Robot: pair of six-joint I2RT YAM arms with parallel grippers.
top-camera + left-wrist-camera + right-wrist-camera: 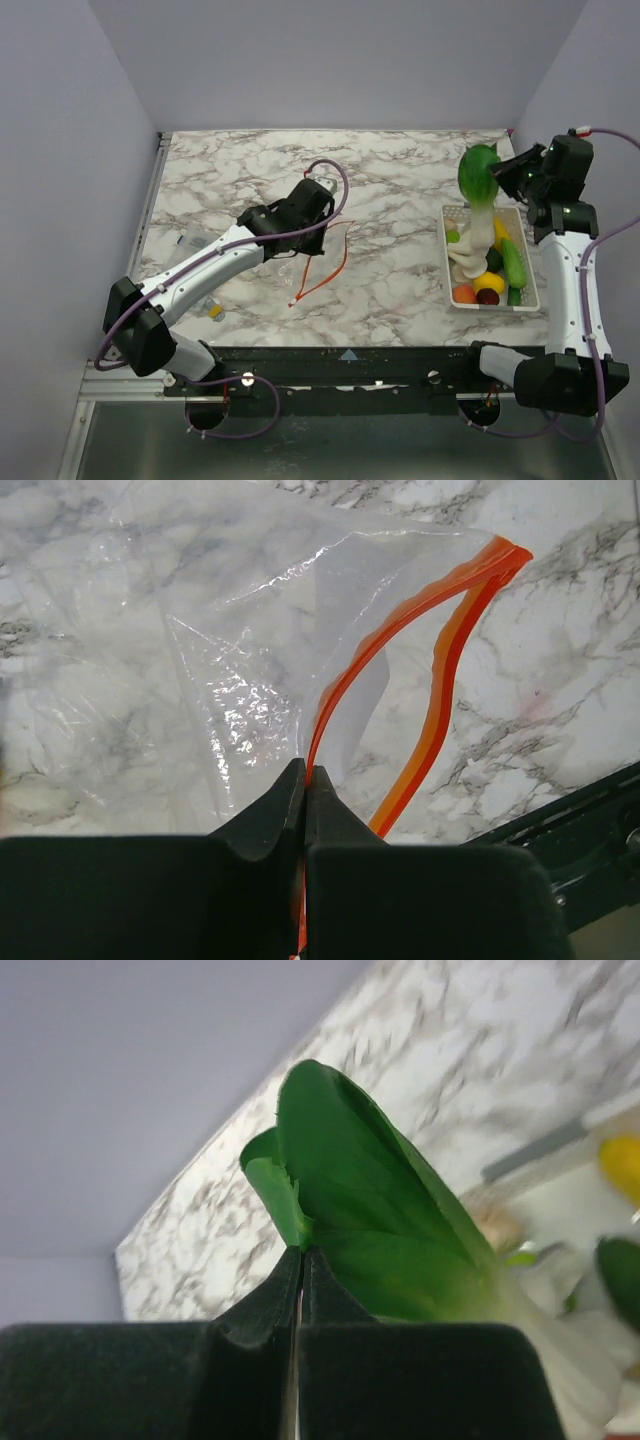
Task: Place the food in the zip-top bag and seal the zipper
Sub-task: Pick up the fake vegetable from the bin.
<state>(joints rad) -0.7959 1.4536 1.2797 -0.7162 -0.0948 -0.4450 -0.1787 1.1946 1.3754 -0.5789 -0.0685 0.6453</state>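
The clear zip-top bag (300,262) (200,630) hangs floppy from my left gripper over the marble table, left of centre. Its red-orange zipper (335,265) (440,660) gapes open in a loop. My left gripper (318,235) (305,770) is shut on one side of that strip. At the right, my right gripper (500,170) (300,1252) is shut on a leaf edge of the leafy green vegetable (480,175) (370,1200). The vegetable hangs with its white stem down over the white tray (531,290). More food lies in the tray: an orange-red peach (464,293), a yellow piece (489,283) and a green piece (513,262).
A small yellow item (214,311) lies near the table's front left edge. A smaller clear plastic item (190,240) sits at the left, partly under my left arm. A black rail (350,355) runs along the near edge. Walls close in the back and both sides.
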